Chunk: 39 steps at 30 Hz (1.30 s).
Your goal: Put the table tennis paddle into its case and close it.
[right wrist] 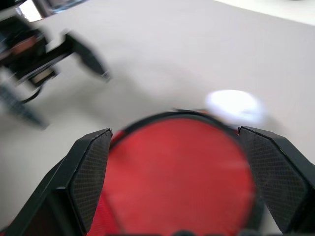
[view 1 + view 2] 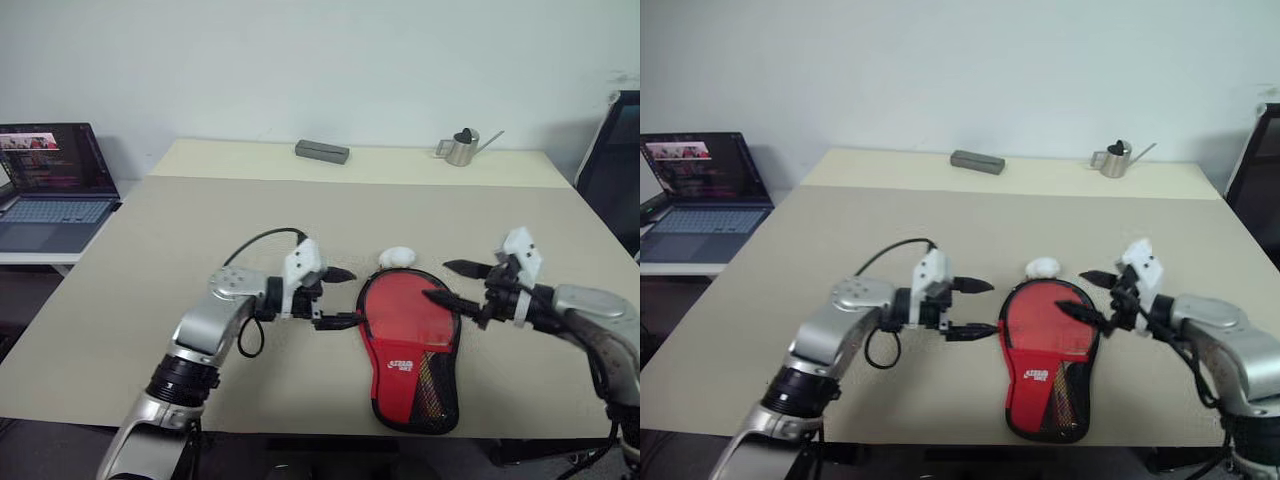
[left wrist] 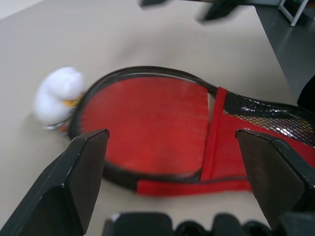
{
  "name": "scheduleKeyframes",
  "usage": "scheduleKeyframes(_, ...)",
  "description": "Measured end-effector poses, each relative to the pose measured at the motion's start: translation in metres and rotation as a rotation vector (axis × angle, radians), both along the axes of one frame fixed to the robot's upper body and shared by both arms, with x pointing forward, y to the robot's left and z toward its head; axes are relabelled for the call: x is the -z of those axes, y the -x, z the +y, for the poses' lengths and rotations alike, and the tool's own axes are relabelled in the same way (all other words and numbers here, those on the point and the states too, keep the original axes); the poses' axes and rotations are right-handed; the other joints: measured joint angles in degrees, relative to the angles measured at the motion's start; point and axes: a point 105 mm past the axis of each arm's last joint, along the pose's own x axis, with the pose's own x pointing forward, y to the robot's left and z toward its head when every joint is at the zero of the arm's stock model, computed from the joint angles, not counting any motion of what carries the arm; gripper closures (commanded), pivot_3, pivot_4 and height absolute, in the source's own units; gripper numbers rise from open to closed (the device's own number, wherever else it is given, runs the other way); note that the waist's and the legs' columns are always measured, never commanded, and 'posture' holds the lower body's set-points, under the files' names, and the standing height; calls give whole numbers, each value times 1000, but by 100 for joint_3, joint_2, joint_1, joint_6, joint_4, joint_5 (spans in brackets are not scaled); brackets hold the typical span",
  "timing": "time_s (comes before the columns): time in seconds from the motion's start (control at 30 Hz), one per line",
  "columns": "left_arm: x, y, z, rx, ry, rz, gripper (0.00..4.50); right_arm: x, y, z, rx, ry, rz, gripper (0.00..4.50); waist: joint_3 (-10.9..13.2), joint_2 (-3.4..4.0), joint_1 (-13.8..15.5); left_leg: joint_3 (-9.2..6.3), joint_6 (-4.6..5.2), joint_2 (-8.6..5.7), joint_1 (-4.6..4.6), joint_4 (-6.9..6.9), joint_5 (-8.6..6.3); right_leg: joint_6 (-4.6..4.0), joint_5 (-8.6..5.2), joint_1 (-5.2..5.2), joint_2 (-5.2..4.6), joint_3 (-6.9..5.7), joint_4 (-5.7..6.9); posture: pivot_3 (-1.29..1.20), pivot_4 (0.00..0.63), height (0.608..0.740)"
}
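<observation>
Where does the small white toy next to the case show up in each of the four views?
Left eye view: small white toy just past the case's rounded far end, between the grippers.
Right eye view: same spot, touching the case's far rim.
Left wrist view: beside the case's round rim, past the left finger.
Right wrist view: a white blur beyond the red round.
Shared landmark: the case's black-edged round end.

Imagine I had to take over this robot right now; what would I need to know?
Left gripper: open, empty, just left of the case.
Right gripper: open, empty, over the case's right edge.
The table tennis paddle lies inside the case, red face showing; the case's top flap lies down over it. A small white toy sits by its far end.
Done: paddle in.
Left: close the case.
</observation>
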Motion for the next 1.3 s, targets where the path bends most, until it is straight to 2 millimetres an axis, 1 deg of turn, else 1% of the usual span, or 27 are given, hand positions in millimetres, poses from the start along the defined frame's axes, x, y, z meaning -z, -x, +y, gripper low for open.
scheduleKeyframes(0.07,5,1,-17,0,12,5,33,-2,-6,-11,31,23,-4,0,1,2,12,3,1,-2,0,1,0,-2,3,5,0,1,-7,0,150,740)
scheduleKeyframes(0.13,11,1,-30,3,14,20,33,-10,-9,-21,58,28,-28,0,2,0,13,3,2,-1,0,1,0,-1,4,9,2,-1,-10,0,150,740)
scheduleKeyframes(0.2,17,0,-38,2,5,20,33,-15,-11,-26,68,37,-47,0,2,2,10,3,2,2,2,1,0,-2,4,12,8,-2,-10,0,150,740)
scheduleKeyframes(0.3,26,-7,-51,-22,-16,-1,33,-19,-14,-30,70,39,-57,0,4,-1,11,2,2,3,11,1,0,-1,5,22,13,-2,-14,0,150,740)
scheduleKeyframes(0.43,36,-16,-58,-63,-31,-24,33,-24,-19,-32,70,48,-78,0,3,3,5,3,2,3,12,1,0,6,8,27,26,1,-28,0,150,740)
scheduleKeyframes(0.5,46,-18,-58,-85,-46,-17,33,-33,-26,-31,74,59,-109,0,0,13,-9,5,2,3,12,0,0,9,11,26,31,3,-30,0,150,740)
scheduleKeyframes(0.57,57,-18,-57,-99,-58,0,33,-41,-34,-25,64,55,-134,0,-3,17,-17,4,2,6,14,0,0,10,12,26,33,4,-33,0,150,740)
scheduleKeyframes(0.63,60,-17,-58,-101,-51,-6,33,-43,-41,-15,53,52,-145,0,-5,17,-18,0,2,11,13,0,0,10,15,27,32,4,-36,0,150,740)
scheduleKeyframes(0.7,61,-17,-58,-99,-52,-21,33,-38,-48,0,21,49,-134,0,-10,23,-14,-1,2,9,13,0,0,5,19,29,32,4,-43,0,150,740)
scheduleKeyframes(0.8,61,-16,-59,-103,-44,-28,33,-23,-60,19,-3,55,-92,0,-11,25,-7,-1,2,5,9,1,0,4,23,28,32,8,-48,0,150,740)
scheduleKeyframes(0.93,61,-16,-59,-113,-35,-30,33,-8,-87,43,34,37,-36,0,-17,34,-12,-1,3,3,11,1,1,-17,36,27,37,13,-50,0,150,740)
scheduleKeyframes(1.03,62,-16,-60,-117,-35,-27,33,7,-103,54,67,52,5,0,-19,37,-13,-3,4,2,10,1,2,-24,39,24,47,14,-50,0,150,740)
scheduleKeyframes(1.13,62,-16,-60,-118,-34,-27,33,24,-115,60,96,84,37,0,-20,40,-15,-1,4,-2,11,0,3,-54,57,23,50,16,-51,0,150,740)
scheduleKeyframes(1.3,63,-16,-59,-123,-31,-27,33,50,-125,52,146,155,81,0,-23,45,-36,1,5,-2,16,0,3,-58,59,26,52,16,-50,0,150,740)
